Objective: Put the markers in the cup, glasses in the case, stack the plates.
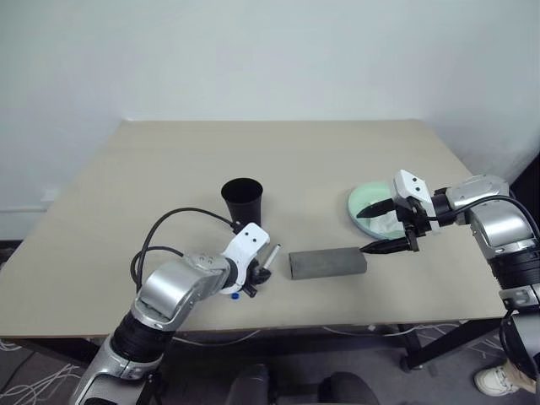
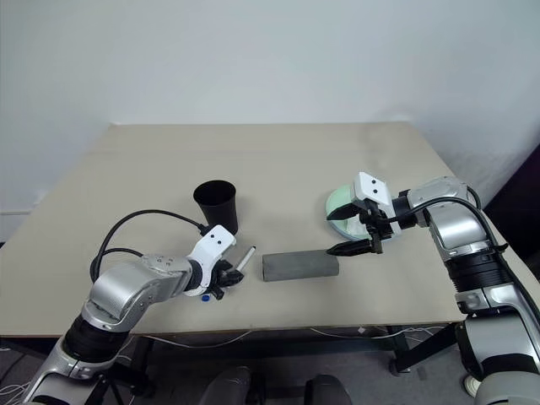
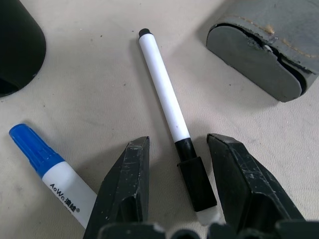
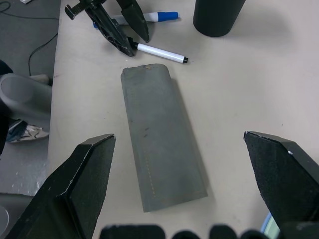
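The black-capped marker (image 3: 164, 94) lies on the table between the cup and the case. My left gripper (image 3: 179, 142) is open, its fingers either side of the marker's black cap with a gap on each side. The blue-capped marker (image 3: 50, 167) lies just beside it. The black cup (image 1: 242, 200) stands upright behind them. The grey case (image 1: 327, 262) lies shut at mid-table. My right gripper (image 1: 364, 232) hovers wide open over the case's right end. Behind it lies a mint green plate (image 1: 364, 201), partly covered; I cannot tell if a second plate lies under it. The glasses are out of view.
The table's front edge (image 1: 337, 325) runs close below the markers and the case. Bare tabletop (image 1: 278, 152) stretches behind the cup to the wall. Loose cables (image 1: 25, 380) lie on the floor at the left.
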Controlling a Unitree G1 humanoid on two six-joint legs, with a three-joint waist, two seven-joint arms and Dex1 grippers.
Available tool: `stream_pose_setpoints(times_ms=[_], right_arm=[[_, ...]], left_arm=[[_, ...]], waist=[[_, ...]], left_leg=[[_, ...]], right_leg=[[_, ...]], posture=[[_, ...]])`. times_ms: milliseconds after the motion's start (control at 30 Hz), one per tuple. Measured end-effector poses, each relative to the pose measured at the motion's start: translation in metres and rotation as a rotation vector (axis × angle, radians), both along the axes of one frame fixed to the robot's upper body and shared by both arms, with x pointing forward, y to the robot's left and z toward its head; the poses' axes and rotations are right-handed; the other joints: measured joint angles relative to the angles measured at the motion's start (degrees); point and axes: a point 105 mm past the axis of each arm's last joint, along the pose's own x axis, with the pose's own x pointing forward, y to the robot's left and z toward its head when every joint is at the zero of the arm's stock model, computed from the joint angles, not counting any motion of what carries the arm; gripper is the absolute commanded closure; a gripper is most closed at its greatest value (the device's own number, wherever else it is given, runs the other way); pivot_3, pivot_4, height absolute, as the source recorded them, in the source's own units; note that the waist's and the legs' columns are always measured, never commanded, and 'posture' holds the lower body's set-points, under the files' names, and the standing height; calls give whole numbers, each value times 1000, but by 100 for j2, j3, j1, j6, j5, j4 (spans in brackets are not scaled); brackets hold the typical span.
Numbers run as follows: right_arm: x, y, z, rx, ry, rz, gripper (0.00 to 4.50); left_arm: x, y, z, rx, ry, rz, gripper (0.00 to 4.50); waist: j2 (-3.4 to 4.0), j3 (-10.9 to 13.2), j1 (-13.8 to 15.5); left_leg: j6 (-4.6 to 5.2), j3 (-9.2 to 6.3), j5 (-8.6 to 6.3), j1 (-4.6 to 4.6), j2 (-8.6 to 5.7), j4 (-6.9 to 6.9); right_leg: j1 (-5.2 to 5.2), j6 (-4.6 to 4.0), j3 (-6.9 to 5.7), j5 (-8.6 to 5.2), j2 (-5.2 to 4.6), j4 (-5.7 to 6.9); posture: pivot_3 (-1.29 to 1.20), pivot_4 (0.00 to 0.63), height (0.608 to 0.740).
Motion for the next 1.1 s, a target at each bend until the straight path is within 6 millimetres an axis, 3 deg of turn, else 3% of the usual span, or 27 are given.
stream_pose_setpoints(times_ms=[567,1100], right_arm=[[0,3,-1,7,2,9,0],[0,4,-1,8,2,10,0]], left_arm=[[29,5,7,52,152,17,2611],[36,5,9,57,257,-42,2611]], waist=[[0,0,-2],[4,-2,-2]], left_leg=[[-16,-8,10,7,1,5],[-17,-4,10,7,1,0]], right_leg=[[-11,6,-26,43,-4,0],[-15,5,-21,43,-18,-1]], posture=[[0,0,740],[0,0,740]])
